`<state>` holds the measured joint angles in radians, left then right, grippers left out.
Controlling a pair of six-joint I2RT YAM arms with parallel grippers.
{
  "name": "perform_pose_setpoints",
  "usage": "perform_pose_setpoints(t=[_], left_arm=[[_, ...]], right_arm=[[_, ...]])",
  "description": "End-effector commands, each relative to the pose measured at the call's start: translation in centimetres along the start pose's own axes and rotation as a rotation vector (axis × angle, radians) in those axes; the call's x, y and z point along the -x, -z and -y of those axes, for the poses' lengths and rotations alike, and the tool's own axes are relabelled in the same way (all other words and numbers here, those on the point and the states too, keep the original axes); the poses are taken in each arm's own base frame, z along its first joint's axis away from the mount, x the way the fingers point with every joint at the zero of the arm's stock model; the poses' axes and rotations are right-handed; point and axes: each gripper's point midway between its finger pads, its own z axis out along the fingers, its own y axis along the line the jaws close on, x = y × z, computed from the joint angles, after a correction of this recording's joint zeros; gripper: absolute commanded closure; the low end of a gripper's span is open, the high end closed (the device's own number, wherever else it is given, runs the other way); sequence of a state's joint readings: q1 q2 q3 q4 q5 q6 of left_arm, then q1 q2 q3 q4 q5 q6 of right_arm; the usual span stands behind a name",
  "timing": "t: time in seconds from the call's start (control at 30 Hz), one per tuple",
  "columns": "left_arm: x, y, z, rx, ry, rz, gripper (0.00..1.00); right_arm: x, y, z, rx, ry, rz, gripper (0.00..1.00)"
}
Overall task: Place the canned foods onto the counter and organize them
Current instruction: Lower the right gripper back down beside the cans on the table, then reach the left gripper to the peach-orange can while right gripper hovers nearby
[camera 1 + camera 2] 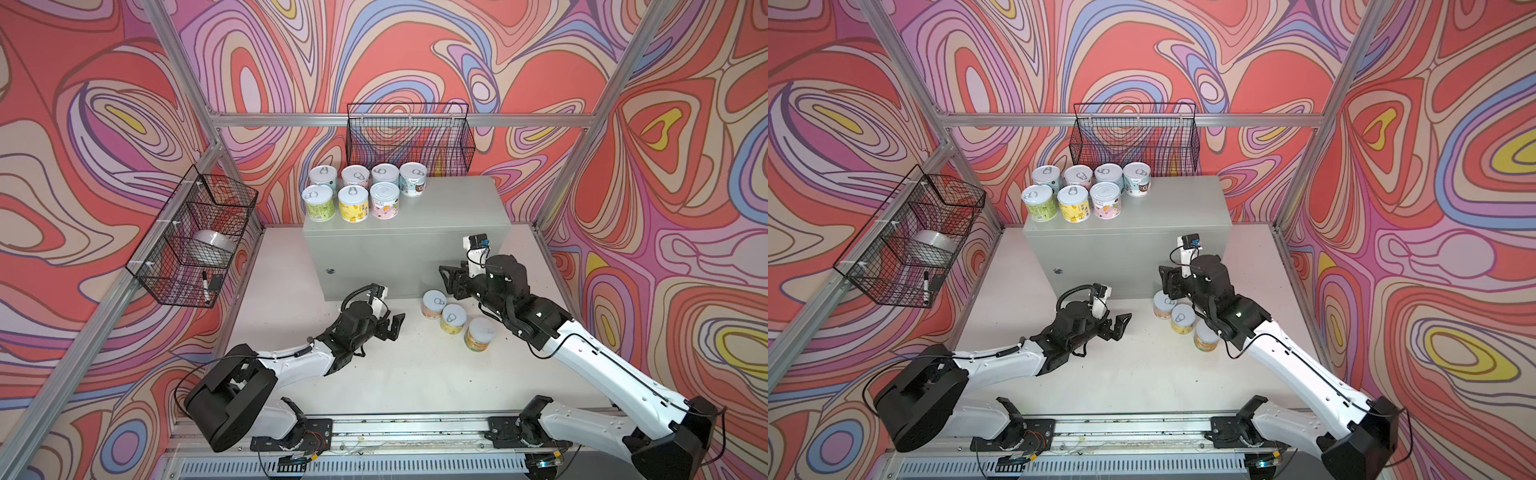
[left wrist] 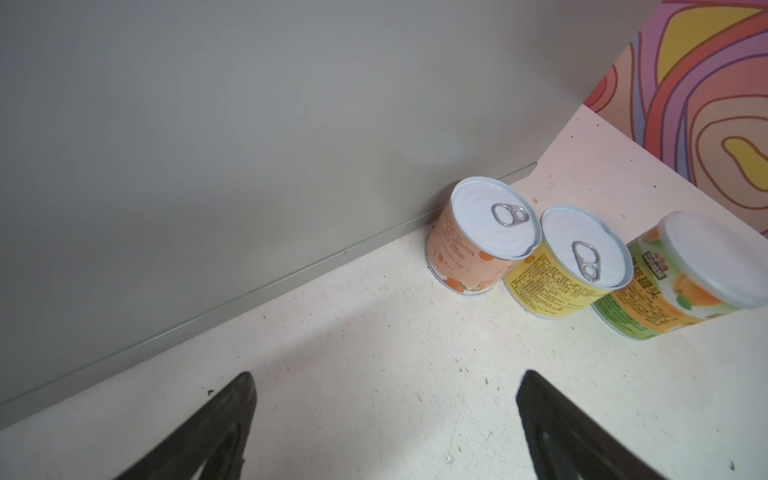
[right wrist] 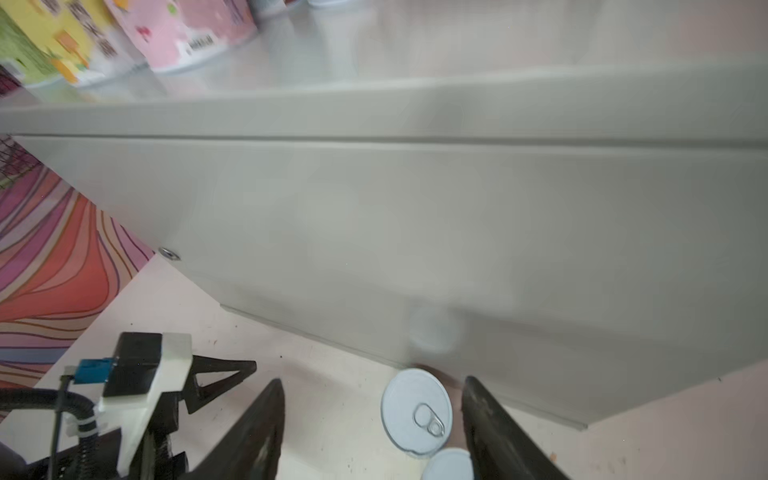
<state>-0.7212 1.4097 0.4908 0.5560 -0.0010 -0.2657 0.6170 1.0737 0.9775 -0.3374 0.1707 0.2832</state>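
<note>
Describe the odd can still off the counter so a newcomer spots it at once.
Find the grey counter; from its front base a diagonal row runs across the table: peach can, yellow can, then the orange-and-green can. That last one has a plain lid; the other two show pull tabs.

The counter [image 1: 436,216] is plain pale grey. On it stand a green can [image 1: 318,203], a yellow can [image 1: 353,204], two pink cans [image 1: 384,201] and three pale blue cans [image 1: 412,180], all silver-lidded. At the counter's foot are a peach can [image 1: 434,304] printed with oranges, a lemon can [image 1: 453,319] with dark text, and an orange-and-green can [image 1: 480,333] with a white lid. Behind the counter, the wall [image 1: 415,54] swirls red, pink, lilac, blue and yellow, and the basket [image 1: 415,143] is black wire.
</note>
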Motion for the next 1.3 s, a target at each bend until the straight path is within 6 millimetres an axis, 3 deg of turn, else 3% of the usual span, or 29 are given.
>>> perform_pose_setpoints(t=[0.0, 0.53, 0.97, 1.27], left_arm=[[0.6, -0.9, 1.4, -0.038, -0.012, 0.044, 0.0], [-1.7, -8.3, 3.5, -0.08, 0.027, 0.041, 0.0], [-3.6, -12.3, 4.4, -0.056, 0.02, 0.038, 0.0], [-3.7, -14.4, 4.9, -0.022, 0.0, 0.028, 0.0]], right_arm=[[-2.8, 0.8, 1.6, -0.055, -0.08, -0.041, 0.31], [-6.6, 1.0, 3.4, -0.113, -0.146, -0.092, 0.31], [-7.0, 2.0, 4.5, -0.16, -0.134, -0.079, 0.32], [-7.4, 2.3, 5.0, -0.174, -0.125, -0.081, 0.32]])
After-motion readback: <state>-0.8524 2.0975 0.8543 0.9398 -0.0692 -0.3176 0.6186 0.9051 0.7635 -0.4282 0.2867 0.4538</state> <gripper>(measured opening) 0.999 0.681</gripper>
